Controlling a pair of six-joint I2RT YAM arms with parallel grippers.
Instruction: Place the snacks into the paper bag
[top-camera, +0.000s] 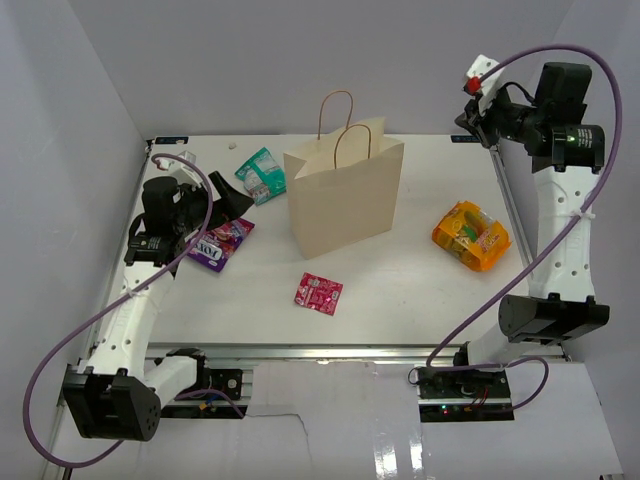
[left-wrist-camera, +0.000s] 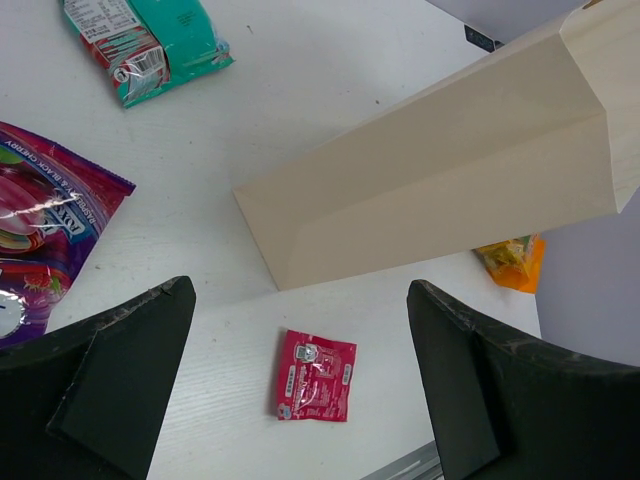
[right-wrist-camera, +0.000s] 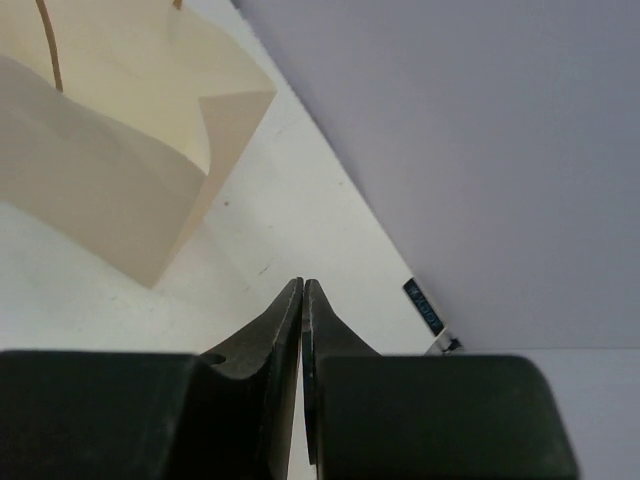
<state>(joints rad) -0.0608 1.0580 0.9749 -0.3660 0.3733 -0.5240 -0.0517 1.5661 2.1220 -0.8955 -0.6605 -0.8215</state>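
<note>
The tan paper bag (top-camera: 345, 195) stands upright mid-table with its handles up; it also shows in the left wrist view (left-wrist-camera: 440, 190) and the right wrist view (right-wrist-camera: 120, 130). The teal-green packet (top-camera: 262, 175) lies left of it. The purple packet (top-camera: 220, 243) lies at the left, the pink-red packet (top-camera: 319, 293) in front of the bag, and the orange-yellow pouch (top-camera: 471, 235) at the right. My left gripper (top-camera: 232, 208) is open and empty, hovering beside the purple packet (left-wrist-camera: 40, 240); the pink-red packet (left-wrist-camera: 316, 376) shows between its fingers, well below. My right gripper (right-wrist-camera: 302, 285) is shut and empty, raised at the back right (top-camera: 472, 122).
The white table (top-camera: 400, 290) is walled by grey panels at the left, back and right. A metal rail (top-camera: 330, 352) runs along its near edge. The teal packet (left-wrist-camera: 150, 40) and orange pouch (left-wrist-camera: 515, 262) also show in the left wrist view.
</note>
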